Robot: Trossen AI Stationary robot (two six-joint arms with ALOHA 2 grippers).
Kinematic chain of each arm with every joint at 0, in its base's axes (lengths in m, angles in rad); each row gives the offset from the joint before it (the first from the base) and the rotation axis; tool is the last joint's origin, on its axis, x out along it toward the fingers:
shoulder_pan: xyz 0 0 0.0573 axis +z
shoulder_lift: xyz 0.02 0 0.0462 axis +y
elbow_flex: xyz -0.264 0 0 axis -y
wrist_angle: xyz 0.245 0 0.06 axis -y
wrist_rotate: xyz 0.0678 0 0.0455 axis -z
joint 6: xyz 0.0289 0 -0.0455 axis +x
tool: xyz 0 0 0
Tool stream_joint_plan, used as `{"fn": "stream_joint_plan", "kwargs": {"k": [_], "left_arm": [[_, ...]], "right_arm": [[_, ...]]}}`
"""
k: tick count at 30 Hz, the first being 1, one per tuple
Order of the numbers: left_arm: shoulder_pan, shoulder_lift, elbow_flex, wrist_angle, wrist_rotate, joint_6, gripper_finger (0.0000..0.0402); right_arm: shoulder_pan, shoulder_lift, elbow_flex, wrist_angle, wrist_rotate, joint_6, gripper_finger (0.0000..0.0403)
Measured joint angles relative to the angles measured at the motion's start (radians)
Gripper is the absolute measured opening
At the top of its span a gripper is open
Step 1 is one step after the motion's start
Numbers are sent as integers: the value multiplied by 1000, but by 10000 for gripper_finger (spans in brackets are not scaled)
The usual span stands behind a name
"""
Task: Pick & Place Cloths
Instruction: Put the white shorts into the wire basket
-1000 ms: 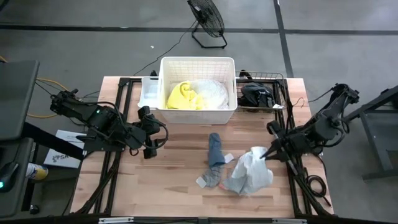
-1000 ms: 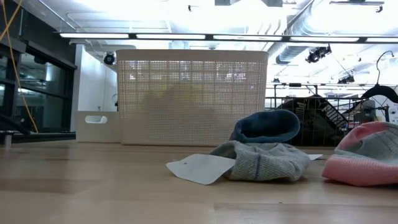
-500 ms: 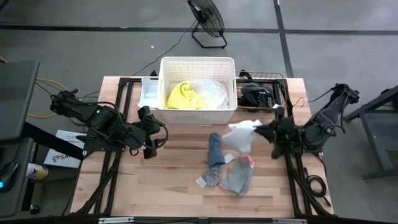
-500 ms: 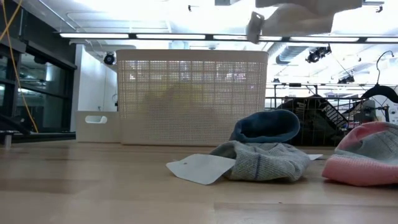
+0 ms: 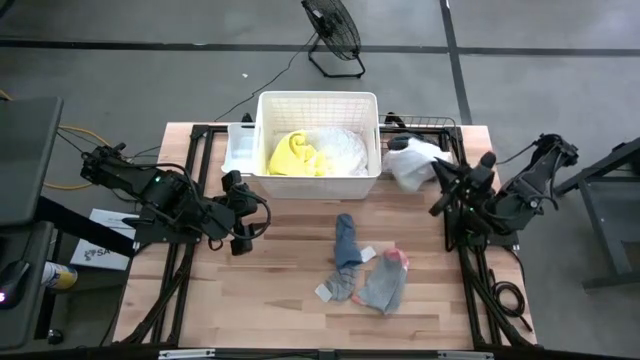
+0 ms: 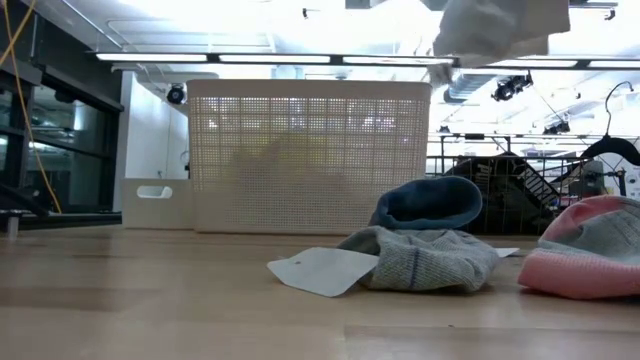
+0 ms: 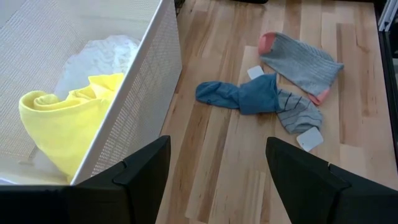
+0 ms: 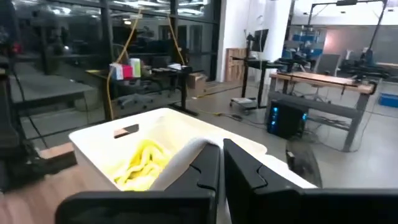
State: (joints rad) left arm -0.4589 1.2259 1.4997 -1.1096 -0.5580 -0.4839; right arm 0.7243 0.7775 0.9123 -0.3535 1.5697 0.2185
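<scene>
We have the yellow cloth [image 5: 292,153] and a white one [image 5: 340,150] in the basket [image 5: 318,101] at upper centre, our right gripper [image 5: 437,172] clamped on another white cloth [image 5: 410,160] beside it, left gripper [image 5: 240,210] apart and idle, socks [image 5: 365,270] left on the table.

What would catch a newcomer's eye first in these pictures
Probably the white cloth hanging in the air from the right gripper, just right of the white basket at the table's far side. Next, the bright yellow cloth inside that basket, beside a white one. Then the small blue and grey cloths lying loose on the wood in front, while the left gripper waits open over the table's left part.
</scene>
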Motion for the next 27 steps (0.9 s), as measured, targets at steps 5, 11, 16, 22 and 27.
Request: {"fn": "stream_joint_plan", "kwargs": {"k": [5, 11, 16, 22, 27], "left_arm": [[0, 4, 0, 0, 0, 0, 257], [0, 4, 0, 1, 0, -1, 257], [0, 4, 0, 0, 0, -1, 257], [0, 4, 0, 0, 0, -1, 257], [0, 4, 0, 0, 0, -1, 257]], "right_arm": [[-98, -9, -1, -24, 3, -10, 4], [-254, -6, -2, -102, -2, 24, 4], [-372, -7, -12, -152, -9, 36, 4], [-530, -6, -13, -305, -149, 176, 4], [-678, -2, -13, -468, -322, 340, 4]]}}
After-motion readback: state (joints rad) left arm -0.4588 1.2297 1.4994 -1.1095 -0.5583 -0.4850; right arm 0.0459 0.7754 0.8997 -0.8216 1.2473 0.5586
